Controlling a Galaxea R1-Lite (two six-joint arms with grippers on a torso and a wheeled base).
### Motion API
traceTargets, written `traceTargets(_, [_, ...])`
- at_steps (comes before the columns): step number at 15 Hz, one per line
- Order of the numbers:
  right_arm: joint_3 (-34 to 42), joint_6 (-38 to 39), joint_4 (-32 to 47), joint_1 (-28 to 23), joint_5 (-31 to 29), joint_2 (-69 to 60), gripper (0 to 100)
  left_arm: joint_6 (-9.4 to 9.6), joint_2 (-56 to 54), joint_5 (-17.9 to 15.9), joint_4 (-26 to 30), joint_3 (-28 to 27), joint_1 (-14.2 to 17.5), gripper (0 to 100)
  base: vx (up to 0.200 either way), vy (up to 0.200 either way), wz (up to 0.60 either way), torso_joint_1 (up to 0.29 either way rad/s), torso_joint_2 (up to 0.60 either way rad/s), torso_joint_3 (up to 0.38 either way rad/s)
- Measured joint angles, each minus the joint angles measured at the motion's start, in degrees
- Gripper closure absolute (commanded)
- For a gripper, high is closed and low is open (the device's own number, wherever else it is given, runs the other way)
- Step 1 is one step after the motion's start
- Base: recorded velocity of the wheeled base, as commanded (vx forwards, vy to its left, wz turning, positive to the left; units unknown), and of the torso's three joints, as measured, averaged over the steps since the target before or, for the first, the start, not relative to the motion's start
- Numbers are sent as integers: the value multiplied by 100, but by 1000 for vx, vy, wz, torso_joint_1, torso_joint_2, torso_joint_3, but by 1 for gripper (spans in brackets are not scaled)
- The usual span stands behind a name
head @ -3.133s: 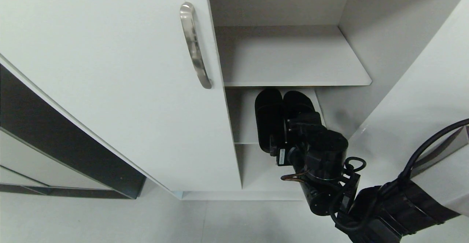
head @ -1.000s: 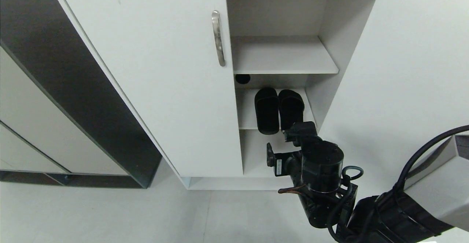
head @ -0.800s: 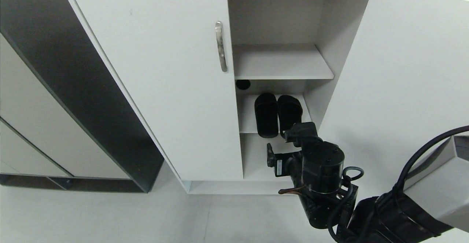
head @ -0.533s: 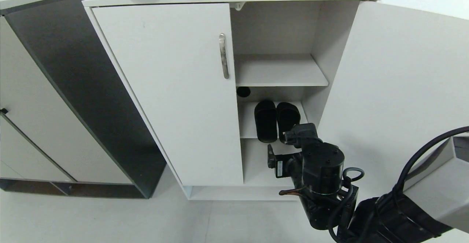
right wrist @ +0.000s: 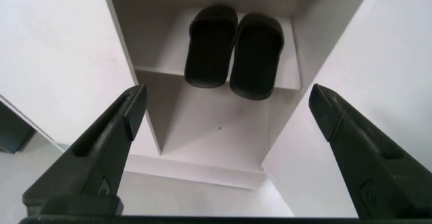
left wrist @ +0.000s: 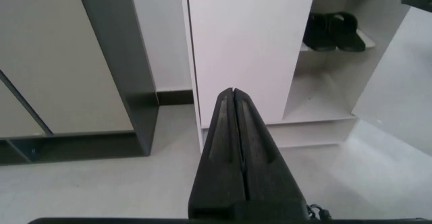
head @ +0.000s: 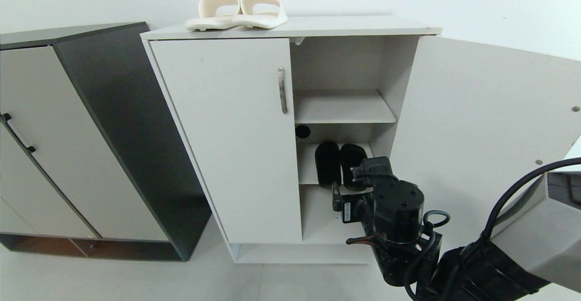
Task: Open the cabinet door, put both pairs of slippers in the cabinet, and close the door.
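Head view, cabinet: we see the cabinet [head: 290,26] with its right door [head: 476,133] swung wide toward 3 o'clock and its left door [head: 227,137] shut.
Head view, black slippers: the black slippers [head: 340,165] lie side by side on the middle shelf [head: 306,169], toward 5 o'clock of centre, with their near ends at the shelf's front edge.
Head view, cream slippers: the cream slippers [head: 238,11] sit on the cabinet's top at 12 o'clock, outside the compartment.
Head view, right arm: the right arm [head: 399,210] hangs at 5 o'clock, just before the open compartment.
Head view, step: we judge one pair stowed and the second not yet fetched. The next move calls for a reach up to the top and a grip that takes both cream slippers. After that come the free upper shelf [head: 340,106] and the door.
Head view, hidden: the wrist covers its own fingers and part of the lower compartment. We cannot identify a dark round thing [head: 302,131] at the back.
Left wrist view, left gripper: the left gripper [left wrist: 233,97] has its jaws pressed together on nothing. It is over the floor [left wrist: 378,177], well apart from the cabinet.
Right wrist view, right gripper: the right gripper [right wrist: 228,96] has its jaws spread wide and empty. The black pair lies beyond them, framed between the fingers and untouched.
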Motion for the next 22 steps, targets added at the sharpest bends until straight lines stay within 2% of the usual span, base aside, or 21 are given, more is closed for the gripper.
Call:
traceTargets(5, [-5, 2, -6, -13, -2, 72, 0, -6, 0, -2, 0, -2, -2, 100, 0, 0, 0, 0, 0, 66])
traceTargets(22, [144, -311, -455, -325, 55, 79, 0, -6, 0, -2, 0, 0, 0, 100, 0, 200, 0, 2, 0, 6])
